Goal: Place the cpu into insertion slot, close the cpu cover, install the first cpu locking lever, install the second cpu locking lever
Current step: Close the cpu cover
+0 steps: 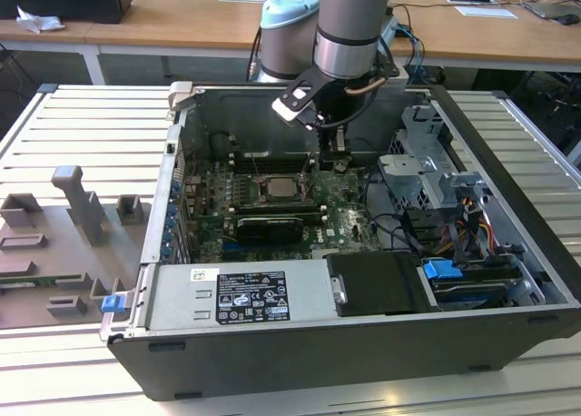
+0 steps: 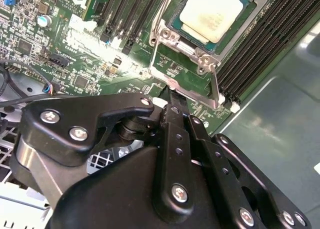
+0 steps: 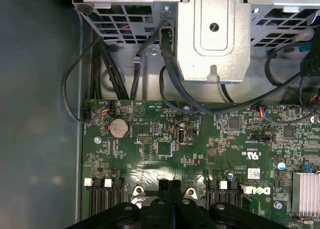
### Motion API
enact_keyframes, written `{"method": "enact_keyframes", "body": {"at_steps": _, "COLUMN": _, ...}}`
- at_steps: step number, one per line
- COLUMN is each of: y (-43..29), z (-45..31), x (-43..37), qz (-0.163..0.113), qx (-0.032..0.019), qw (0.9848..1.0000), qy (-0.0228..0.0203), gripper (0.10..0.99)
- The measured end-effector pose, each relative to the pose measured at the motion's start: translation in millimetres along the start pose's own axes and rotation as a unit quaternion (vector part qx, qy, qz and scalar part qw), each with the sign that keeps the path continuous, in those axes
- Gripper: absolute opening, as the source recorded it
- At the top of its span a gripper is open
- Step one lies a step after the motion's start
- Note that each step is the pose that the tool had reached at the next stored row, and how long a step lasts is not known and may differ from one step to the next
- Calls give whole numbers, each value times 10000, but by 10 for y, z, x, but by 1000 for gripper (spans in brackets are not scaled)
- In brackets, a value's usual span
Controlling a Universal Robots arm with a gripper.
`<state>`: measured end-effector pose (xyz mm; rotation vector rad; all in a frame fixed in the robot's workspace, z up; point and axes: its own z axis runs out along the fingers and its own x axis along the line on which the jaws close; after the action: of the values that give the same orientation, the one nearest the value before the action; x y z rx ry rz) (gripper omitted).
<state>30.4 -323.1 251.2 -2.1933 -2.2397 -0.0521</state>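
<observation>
Looking at the exterior view, found the arm (image 1: 349, 25) dropped almost straight down into the open computer case (image 1: 363, 361), wrist bent toward the motherboard (image 1: 349, 218). Placed the gripper (image 1: 334, 151) low over the board, just beside the insertion slot (image 1: 295, 198), on the exterior view's right of it.

Saw in the first wrist view two black fingers (image 3: 164, 189) pressed flat together, with only a thin seam between them. Made out nothing gripped there. Saw in the second wrist view the same closed tips ending right at the slot's metal edge; could not tell whether touching it or just clear of it.

Found the cpu (image 2: 212, 14) seated flat inside the slot, a pale silvery square with rounded corners and a narrow greenish rim around it. Noted the cpu cover (image 2: 192, 51) as a thin bright metal frame lying around the chip, its window leaving the metal top bare. Spotted a slim locking lever (image 2: 216, 86) running along the slot's near side, toward the gripper. Could not tell whether latched. Noted long black memory slots (image 2: 260, 44) flanking the insertion slot.
</observation>
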Motion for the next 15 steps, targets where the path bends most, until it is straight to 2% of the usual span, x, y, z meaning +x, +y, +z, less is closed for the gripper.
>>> {"method": "enact_keyframes", "body": {"at_steps": 15, "y": -48, "z": -1, "x": 1, "qz": 0, "qx": 0, "qw": 10000, "qy": 0, "gripper": 106}}
